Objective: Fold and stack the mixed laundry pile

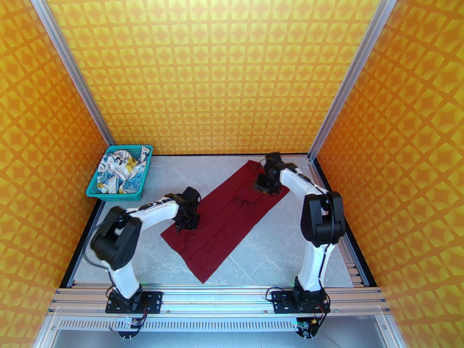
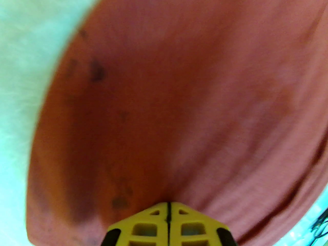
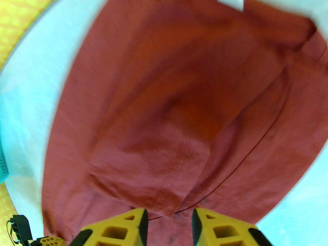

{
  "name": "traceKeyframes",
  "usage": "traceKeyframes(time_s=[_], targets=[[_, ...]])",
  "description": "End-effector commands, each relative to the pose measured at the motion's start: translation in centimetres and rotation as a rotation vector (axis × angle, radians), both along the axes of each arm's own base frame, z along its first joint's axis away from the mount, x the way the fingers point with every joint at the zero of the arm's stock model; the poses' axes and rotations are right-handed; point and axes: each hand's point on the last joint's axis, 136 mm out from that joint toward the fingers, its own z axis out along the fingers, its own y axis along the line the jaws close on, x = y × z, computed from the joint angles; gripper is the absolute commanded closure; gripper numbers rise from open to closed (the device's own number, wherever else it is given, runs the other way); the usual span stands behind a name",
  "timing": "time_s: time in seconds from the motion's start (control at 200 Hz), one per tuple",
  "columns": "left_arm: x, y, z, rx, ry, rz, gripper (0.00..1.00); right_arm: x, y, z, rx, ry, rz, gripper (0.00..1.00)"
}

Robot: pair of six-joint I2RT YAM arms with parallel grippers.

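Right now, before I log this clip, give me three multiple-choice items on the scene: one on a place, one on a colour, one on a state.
1. Where is the white printed garment?
A) in the teal basket
B) spread mid-table
C) draped over an arm

2. What colour is the T-shirt spread on the table?
A) navy
B) dark red
C) grey

3. What state is the left claw in?
A) wide open
B) shut
C) half open

Answers:
1 A: it lies bunched inside the basket at the far left.
2 B: dark red cloth lies diagonally across the table.
3 B: in the left wrist view its yellow fingers meet, with cloth gathered at their tips.
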Motion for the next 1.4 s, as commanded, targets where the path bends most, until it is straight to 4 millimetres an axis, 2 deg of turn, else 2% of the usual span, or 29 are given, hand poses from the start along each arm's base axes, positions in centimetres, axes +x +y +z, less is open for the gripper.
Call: traceKeyframes(time_s=[0.0, 0.125, 0.15, 0.24, 0.34, 0.46, 0.545, 0.655, 0.725, 0.805, 0.88, 0.945, 1.055, 1.15, 1.205, 1.305, 1.395], targets=[[-1.8, -0.6, -1.0, 0.010, 0.025, -0.048, 0.97, 1.2, -0.5, -2.2, -0.014, 0.015, -0.041, 0.68], [-5.1, -2.1, -2.1, -0.031, 0.095, -0.054, 0.97, 2.4, -0.5, -3.9, -0.031, 0.044, -0.034, 0.69], [-6.4, -3.1, -2.2, -0.039, 0.110, -0.082, 0.97, 2.5, -0.5, -4.3, -0.036, 0.059, -0.030, 0.70], [-9.1, -5.1, -2.3, -0.071, 0.149, -0.111, 0.97, 3.8, -0.3, -5.0, -0.045, 0.079, -0.013, 0.70], [-11.7, -7.8, -1.6, -0.119, 0.181, -0.152, 0.97, 5.3, -0.2, -5.2, -0.059, 0.071, 0.002, 0.69], [-12.9, -10.7, 0.3, -0.164, 0.167, -0.195, 0.95, 7.3, 0.7, -5.2, -0.064, 0.067, 0.049, 0.69], [-11.8, -11.3, 2.0, -0.176, 0.116, -0.194, 0.93, 8.2, 1.7, -5.6, -0.056, 0.076, 0.103, 0.69], [-10.5, -11.9, 3.8, -0.202, 0.070, -0.208, 0.88, 9.4, 4.2, -5.8, -0.024, 0.048, 0.190, 0.67], [-9.5, -12.2, 4.8, -0.223, 0.041, -0.217, 0.85, 9.8, 5.4, -5.3, 0.000, 0.021, 0.219, 0.65], [-7.5, -12.3, 6.1, -0.254, -0.005, -0.206, 0.84, 10.2, 6.4, -3.9, 0.029, -0.020, 0.240, 0.65], [-4.8, -12.5, 7.5, -0.281, -0.060, -0.203, 0.84, 10.5, 6.7, -1.8, 0.041, -0.055, 0.240, 0.64], [-1.9, -12.6, 7.9, -0.297, -0.112, -0.200, 0.85, 10.4, 6.6, 0.3, 0.035, -0.089, 0.227, 0.62], [2.3, -12.0, 6.0, -0.251, -0.144, -0.200, 0.91, 10.3, 5.6, 4.0, -0.002, -0.165, 0.190, 0.59], [3.6, -11.8, 3.9, -0.194, -0.116, -0.217, 0.92, 9.0, 4.5, 4.1, -0.038, -0.148, 0.166, 0.58], [3.7, -12.0, 2.8, -0.180, -0.099, -0.226, 0.94, 8.4, 4.1, 3.5, -0.056, -0.135, 0.154, 0.58], [3.4, -12.0, 1.2, -0.179, -0.076, -0.227, 0.97, 7.6, 3.4, 1.2, -0.088, -0.092, 0.139, 0.59], [2.7, -11.6, 0.3, -0.175, -0.054, -0.224, 0.99, 7.4, 3.7, -0.6, -0.077, -0.053, 0.143, 0.61]])
